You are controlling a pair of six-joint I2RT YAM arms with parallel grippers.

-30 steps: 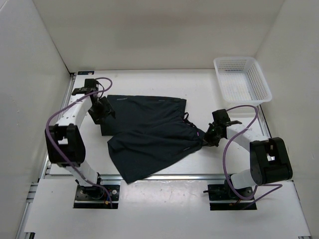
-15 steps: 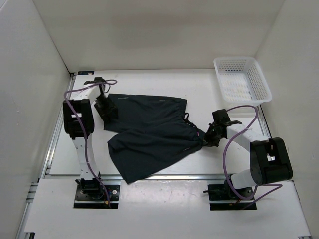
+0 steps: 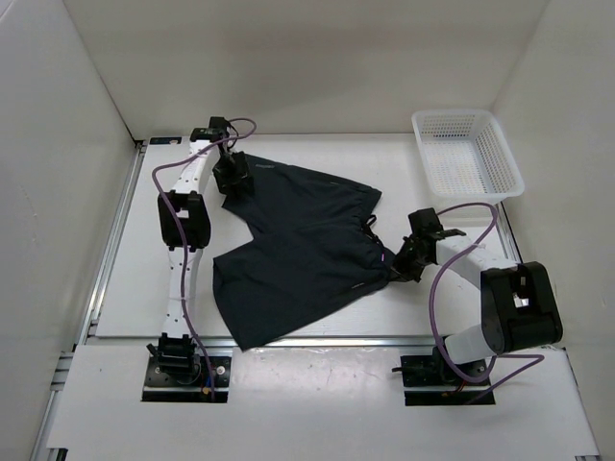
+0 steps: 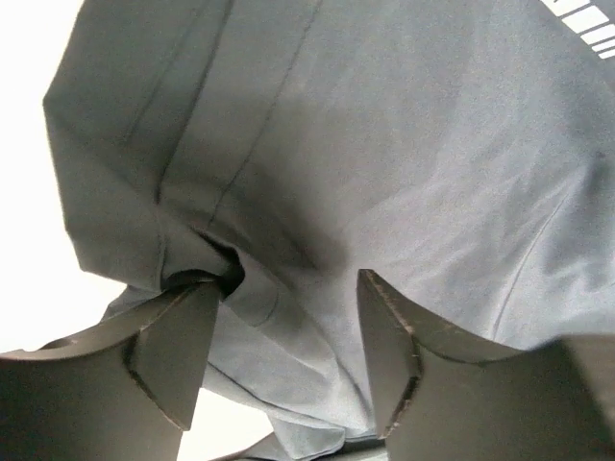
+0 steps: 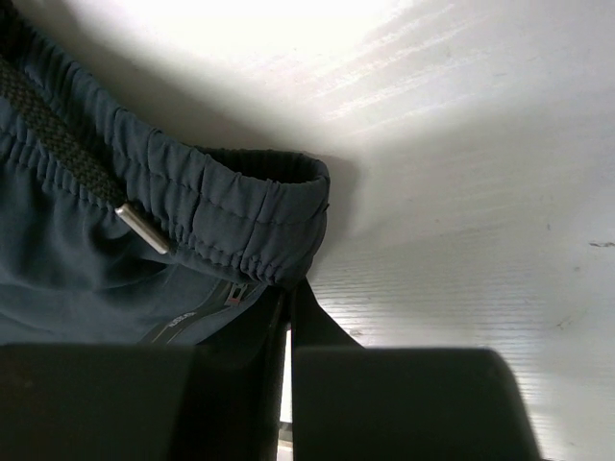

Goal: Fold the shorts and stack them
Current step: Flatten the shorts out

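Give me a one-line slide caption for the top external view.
Left gripper at the shorts' far leg, right gripper pinching the waistband.

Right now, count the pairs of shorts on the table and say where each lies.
1. The shorts lie spread across the table's middle, between the left gripper at the far left leg and the right gripper at the waistband.

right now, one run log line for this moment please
left tool: open over far leg of shorts | right tool: shut on waistband | shorts: spread, unfolded | basket: far right
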